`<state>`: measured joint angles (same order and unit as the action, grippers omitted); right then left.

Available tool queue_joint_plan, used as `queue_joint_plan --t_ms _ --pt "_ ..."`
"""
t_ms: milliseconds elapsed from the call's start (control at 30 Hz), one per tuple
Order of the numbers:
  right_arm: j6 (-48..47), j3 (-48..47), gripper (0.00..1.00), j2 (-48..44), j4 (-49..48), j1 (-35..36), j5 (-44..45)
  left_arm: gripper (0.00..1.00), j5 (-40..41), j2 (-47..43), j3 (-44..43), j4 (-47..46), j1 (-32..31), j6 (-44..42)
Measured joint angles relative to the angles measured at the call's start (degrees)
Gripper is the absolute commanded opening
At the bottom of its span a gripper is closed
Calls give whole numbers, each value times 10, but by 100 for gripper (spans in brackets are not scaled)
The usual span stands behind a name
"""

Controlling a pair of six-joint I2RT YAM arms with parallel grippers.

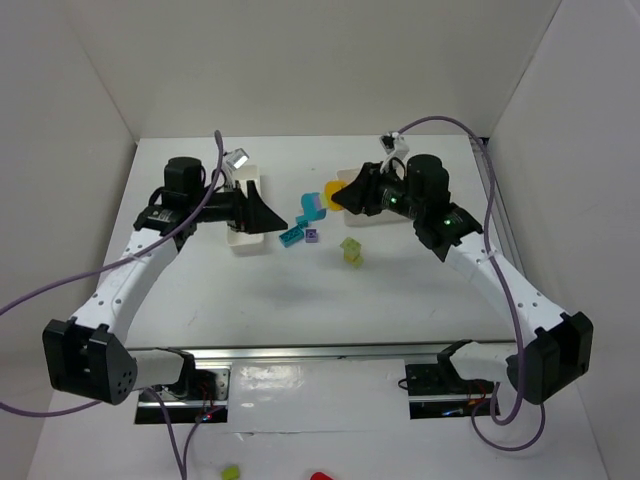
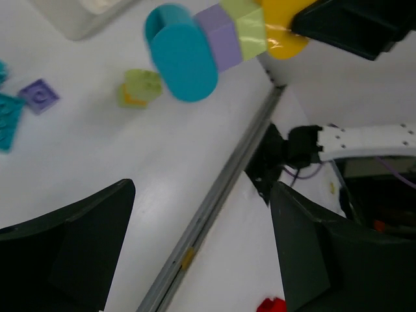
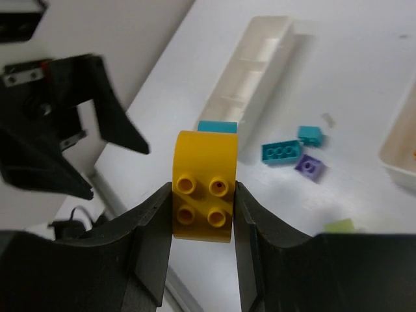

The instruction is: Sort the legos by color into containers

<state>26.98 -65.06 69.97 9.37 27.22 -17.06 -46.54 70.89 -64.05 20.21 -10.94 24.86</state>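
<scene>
At the left of the worktop [image 1: 300, 300], the narrow tray [image 1: 243, 242] is being largely covered in the top view by the left fingers [image 2: 78, 247], which are being held spread wide, released, with nothing between them. The tray's inner dividers are being shown only by the right wrist view.

Just right of that tray, a larger teal brick [image 3: 281, 153], a small teal brick [image 3: 310, 135] and a purple brick [image 3: 309, 167] are being left loose on the worktop, close together. A lime brick [image 1: 352, 250] is being seen further right, apart from them. The yellow-orange piece under it is being shown clearly only by the left wrist view.

Above these, a stack [image 2: 221, 39] is being held up by the right fingers [image 3: 146, 247], which are being clenched on its yellow brick [image 3: 203, 208]. Its full row of teal, purple, lime and yellow is being revealed by the left wrist view. In the right wrist view only the yellow end and a sliver of teal are being shown.

The wider tray [image 3: 398, 153] is being cut off at that view's right edge and is being mostly hidden under the right arm from above. Its contents cannot be made out.
</scene>
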Motion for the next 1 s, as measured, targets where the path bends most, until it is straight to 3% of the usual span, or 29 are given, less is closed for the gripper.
queue_joint_plan --t_ms 267,400,633,867,1000 --pt "-9 28 25 21 -44 -15 -237 97 -200 78 39 -126 3 33" --pt "6 29 25 22 -87 -21 -306 97 -247 80 59 -180 4 56" --pt "33 29 25 49 -138 -23 -387 97 -284 87 57 -191 -6 41" --pt "51 31 25 87 -167 -16 -409 87 -306 87 55 -220 -39 55" --pt "61 31 25 96 -179 -8 -422 74 -306 87 50 -215 -52 52"
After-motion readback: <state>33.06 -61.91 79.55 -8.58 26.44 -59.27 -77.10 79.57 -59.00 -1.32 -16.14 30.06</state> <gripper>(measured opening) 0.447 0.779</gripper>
